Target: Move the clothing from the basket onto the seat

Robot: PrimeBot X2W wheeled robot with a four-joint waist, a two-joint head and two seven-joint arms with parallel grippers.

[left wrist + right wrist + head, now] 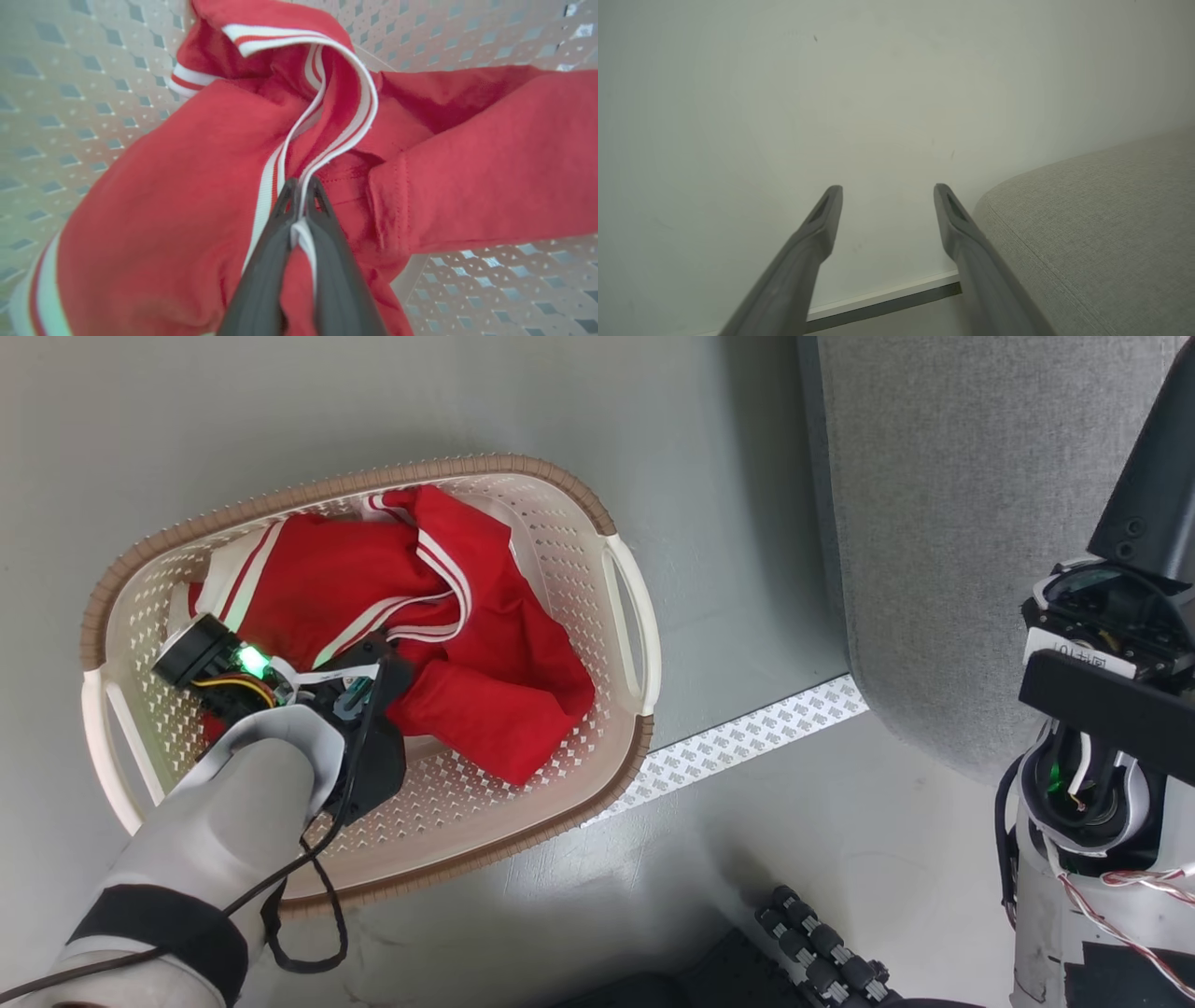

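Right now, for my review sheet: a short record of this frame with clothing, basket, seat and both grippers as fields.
basket: on the floor, left of the seat
clothing: red, white-striped, bunched inside the basket
seat: no garment on the part in view
left gripper: shut on a white-striped edge of the clothing
right gripper: open, empty, beside the seat's edge
stage: clothing gripped, not yet out of the basket

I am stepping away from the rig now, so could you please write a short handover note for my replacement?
Left gripper: shut on a white-striped edge of the soft red sports clothing, inside the cream-white perforated plastic basket.
Right gripper: open, empty, beside the light-grey woven-fabric seat.
Done: grasp made.
Remaining: lift clothing out, carry to seat, release.
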